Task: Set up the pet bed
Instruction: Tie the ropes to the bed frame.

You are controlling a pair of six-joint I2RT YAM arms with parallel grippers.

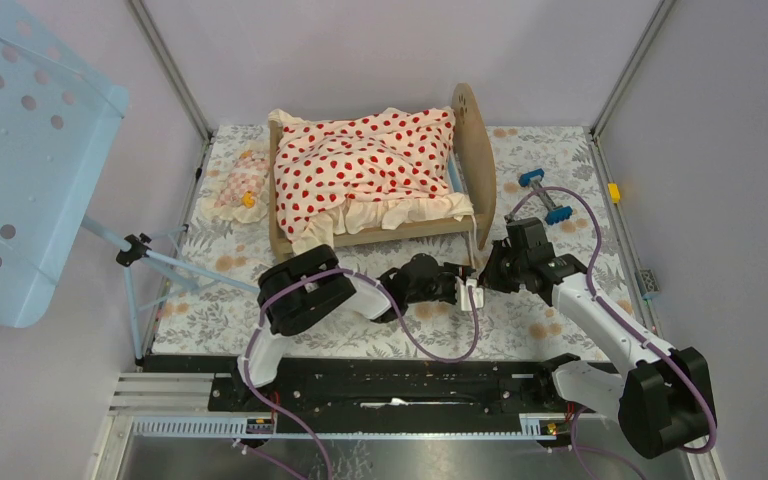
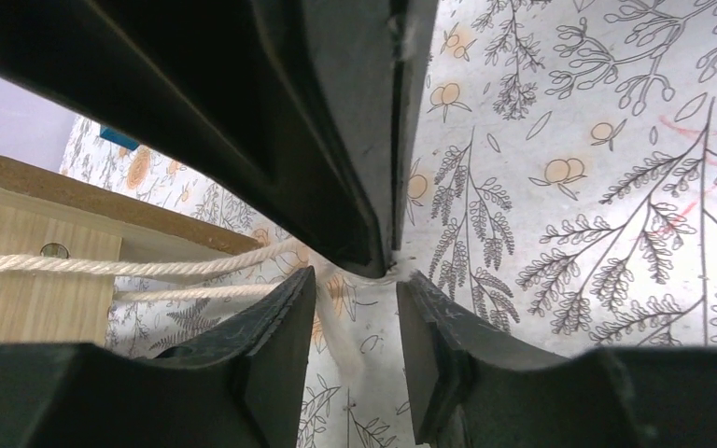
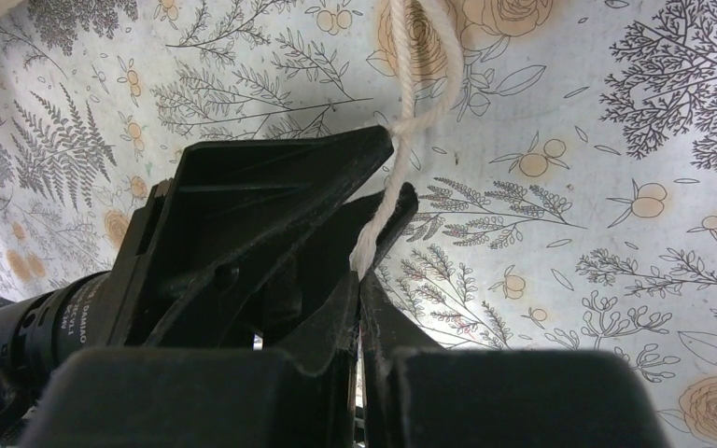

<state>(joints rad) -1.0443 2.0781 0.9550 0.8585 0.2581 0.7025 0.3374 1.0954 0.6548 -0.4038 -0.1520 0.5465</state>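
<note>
My right tool (image 3: 364, 280) clamped cotton cord (image 3: 409, 84) from pet bed (image 1: 475, 150), holding it taut; left tool (image 2: 357, 289) straddled cord, unclenched, likely for regrasp.

Table (image 1: 550, 335): wearing floral cloth.
Pet bed (image 1: 477, 150): standing at rear.
Pillow (image 1: 232, 187): lying left of it.
Blue object (image 1: 546, 197): lying right.

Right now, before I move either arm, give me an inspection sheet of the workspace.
Surface: floral mat, flat.
Job's things: pet bed upright, red-dotted blanket heaped on it; white cord runs from its frame.
Clutter: pink pillow left of bed; blue dumbbell-shaped object right of it.
Grippers: right gripper shut on white cord; left gripper open, cord between its fingers.
Cables: purple cables loop over the mat.
Surroundings: light-blue perforated panel on stand, left.
</note>
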